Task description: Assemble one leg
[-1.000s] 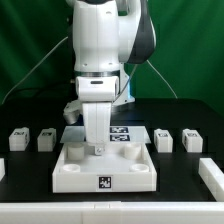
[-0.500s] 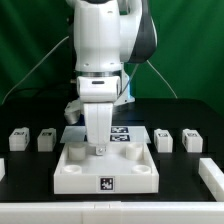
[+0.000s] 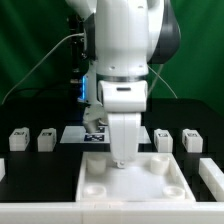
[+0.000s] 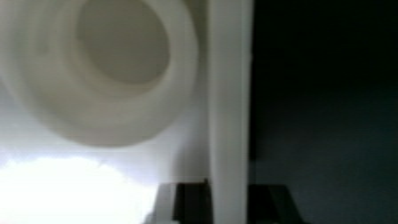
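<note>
Table (image 3: 35, 172): black surface filling the lower half of the exterior view.
Arm (image 3: 125, 50): white, upper centre of the frame. Its last link points straight down, with the wrist vertical over the rear of the panel.
Panel (image 3: 135, 186): wide white tray with round holes, lower centre, lying flat. In the wrist view one hole (image 4: 107, 95) and an upright wall show close up.
Marker board (image 3: 75, 134): flat, mid-frame, partly hidden behind the arm.
Gripper (image 3: 120, 157): centre of the frame, tips down at the panel's rear wall. In the wrist view the wall runs between the dark fingers (image 4: 187, 206), which stand close together. They pinch it.
Legs (image 3: 164, 139): four small white posts in a row at mid-height on the table. Two are at centre right, the nearer just beside the arm, and two are at far left (image 3: 46, 140). All are apart from the gripper, and none is held.
</note>
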`<state>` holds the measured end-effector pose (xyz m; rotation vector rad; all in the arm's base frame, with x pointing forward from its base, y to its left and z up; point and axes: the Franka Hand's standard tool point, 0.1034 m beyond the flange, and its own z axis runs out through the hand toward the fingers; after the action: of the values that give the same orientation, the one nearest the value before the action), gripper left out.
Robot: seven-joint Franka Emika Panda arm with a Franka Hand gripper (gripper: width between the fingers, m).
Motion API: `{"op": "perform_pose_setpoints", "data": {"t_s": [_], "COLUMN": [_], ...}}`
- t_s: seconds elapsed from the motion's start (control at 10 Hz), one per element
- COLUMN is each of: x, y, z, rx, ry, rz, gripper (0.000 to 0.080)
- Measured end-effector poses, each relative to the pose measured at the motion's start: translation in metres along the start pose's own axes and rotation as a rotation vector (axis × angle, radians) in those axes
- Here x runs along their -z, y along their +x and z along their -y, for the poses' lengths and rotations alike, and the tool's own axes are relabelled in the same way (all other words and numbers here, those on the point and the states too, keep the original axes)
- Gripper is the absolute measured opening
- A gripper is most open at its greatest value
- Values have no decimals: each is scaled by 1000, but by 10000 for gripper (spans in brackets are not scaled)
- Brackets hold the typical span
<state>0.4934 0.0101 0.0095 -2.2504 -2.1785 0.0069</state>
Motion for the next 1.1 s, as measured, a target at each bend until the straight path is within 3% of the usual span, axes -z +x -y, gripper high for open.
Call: {"op": "perform_pose_setpoints", "data": {"t_s": [0.1,0.4,0.7,1.1], "x": [-4,-4,-3,-3], "y": [9,27,48,47], "z": [-2,-2,-2,-2], "rx": [-18,-18,-17,-27], "ry": [44,99,114,124], "rz": [8,15,10,15], "gripper": [60,65,68,70]}}
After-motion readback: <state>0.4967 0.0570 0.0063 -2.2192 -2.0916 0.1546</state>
